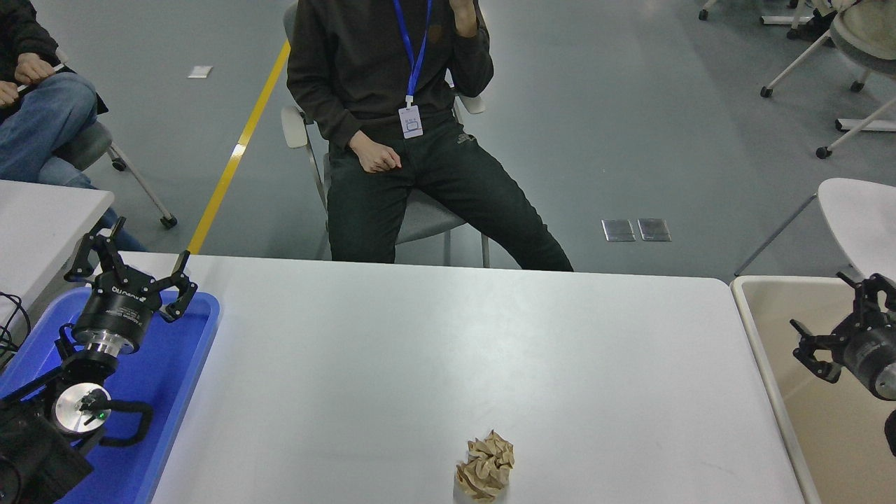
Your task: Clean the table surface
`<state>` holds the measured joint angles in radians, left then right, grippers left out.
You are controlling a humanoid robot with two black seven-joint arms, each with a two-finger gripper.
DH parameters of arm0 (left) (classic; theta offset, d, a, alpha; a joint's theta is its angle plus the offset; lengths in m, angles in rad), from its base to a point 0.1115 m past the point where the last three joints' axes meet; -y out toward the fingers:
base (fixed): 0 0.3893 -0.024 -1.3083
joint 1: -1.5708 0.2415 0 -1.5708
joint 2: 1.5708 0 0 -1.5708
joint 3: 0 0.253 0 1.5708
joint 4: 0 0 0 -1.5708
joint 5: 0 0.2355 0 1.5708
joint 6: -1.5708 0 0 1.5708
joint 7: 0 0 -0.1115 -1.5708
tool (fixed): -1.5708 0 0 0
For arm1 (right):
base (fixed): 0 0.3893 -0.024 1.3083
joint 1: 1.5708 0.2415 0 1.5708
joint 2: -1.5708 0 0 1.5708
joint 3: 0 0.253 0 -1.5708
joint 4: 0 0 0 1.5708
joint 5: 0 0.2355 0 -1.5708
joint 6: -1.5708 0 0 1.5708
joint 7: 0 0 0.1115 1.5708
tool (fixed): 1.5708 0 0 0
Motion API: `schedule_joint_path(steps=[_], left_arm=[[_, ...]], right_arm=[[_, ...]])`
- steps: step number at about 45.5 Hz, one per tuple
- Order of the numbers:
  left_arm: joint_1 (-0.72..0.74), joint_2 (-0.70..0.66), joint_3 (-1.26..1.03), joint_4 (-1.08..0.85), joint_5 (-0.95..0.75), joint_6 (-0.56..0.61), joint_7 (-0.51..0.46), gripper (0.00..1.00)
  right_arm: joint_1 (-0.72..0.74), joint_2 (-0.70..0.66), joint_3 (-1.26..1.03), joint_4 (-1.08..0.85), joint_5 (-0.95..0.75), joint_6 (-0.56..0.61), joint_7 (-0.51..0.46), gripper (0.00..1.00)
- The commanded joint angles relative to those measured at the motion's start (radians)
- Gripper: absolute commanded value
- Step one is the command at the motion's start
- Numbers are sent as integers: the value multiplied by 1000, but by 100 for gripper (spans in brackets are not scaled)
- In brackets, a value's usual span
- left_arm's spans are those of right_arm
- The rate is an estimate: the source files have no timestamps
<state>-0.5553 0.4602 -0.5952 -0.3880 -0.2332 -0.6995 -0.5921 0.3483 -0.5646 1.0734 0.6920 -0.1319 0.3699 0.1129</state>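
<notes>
White matte bench (434, 350), wide, rounded corners, filling the middle of our head view. On it we list one item: a crumpled ball of tan paper (486, 467), near the front edge, a little right of centre, well apart from both arms.

Blue tray (178, 364) at the bench's left end; our left tool (129, 269) is parked above it, fingers spread wide, holding nothing.

Beige bin (777, 392) just beside the bench's right end. Our right tool (833, 315) comes in from the right edge and hangs over the bin, fingers spread apart, nothing between them, well apart from the paper.

Smaller white table (42, 217) at far left, behind the tray.

Beyond the far edge: one person in dark clothes with a blue lanyard seated on a grey chair (420, 217); a second person in jeans (42, 119) at top left. Grey floor with a yellow line (238, 150)
</notes>
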Motion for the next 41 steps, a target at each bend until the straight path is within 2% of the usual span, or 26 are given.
schedule_joint_path(steps=[1,14,18,23,41], left_arm=[[0,0,0,0,0,0,0,100],[0,0,0,0,0,0,0,100],[0,0,0,0,0,0,0,100],[0,0,0,0,0,0,0,100],[0,0,0,0,0,0,0,100]], right_arm=[[-48,63,48,132,-12,50,63,98],[-32,173,48,126,-254,35,304,98],[-29,195,45,116,-288,-2,346,98],[-14,210,33,87,-290,-48,381,98],[-2,261,22,66,-290,-51,387,98]])
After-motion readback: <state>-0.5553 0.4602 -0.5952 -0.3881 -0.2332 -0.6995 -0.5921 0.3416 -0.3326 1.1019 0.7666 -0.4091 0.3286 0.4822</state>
